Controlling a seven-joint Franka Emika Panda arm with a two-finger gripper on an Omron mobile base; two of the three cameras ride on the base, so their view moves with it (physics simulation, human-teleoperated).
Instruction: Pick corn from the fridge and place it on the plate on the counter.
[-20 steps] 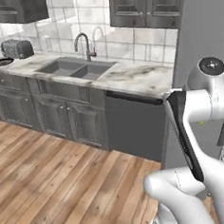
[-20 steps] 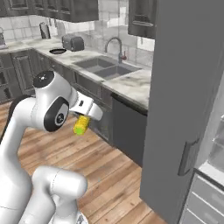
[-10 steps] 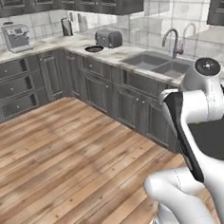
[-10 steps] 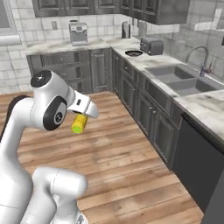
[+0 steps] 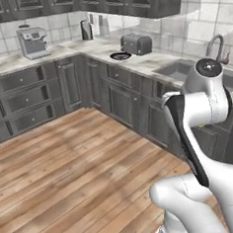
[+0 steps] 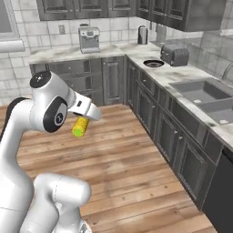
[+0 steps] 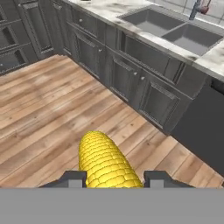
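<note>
A rendered home kitchen: dark grey panelled cabinets (image 5: pixel 32 95) run in an L under a veined marble counter (image 6: pixel 191 75), with tiled walls and a wood-plank floor (image 5: pixel 68 172). In the left base view a coffee machine (image 5: pixel 32 42) stands at 10 o'clock, a toaster (image 5: pixel 136 44) and plate (image 5: pixel 120 56) at 12, and a sink (image 6: pixel 205 98) with faucet (image 5: pixel 216 48) at 2.
</note>
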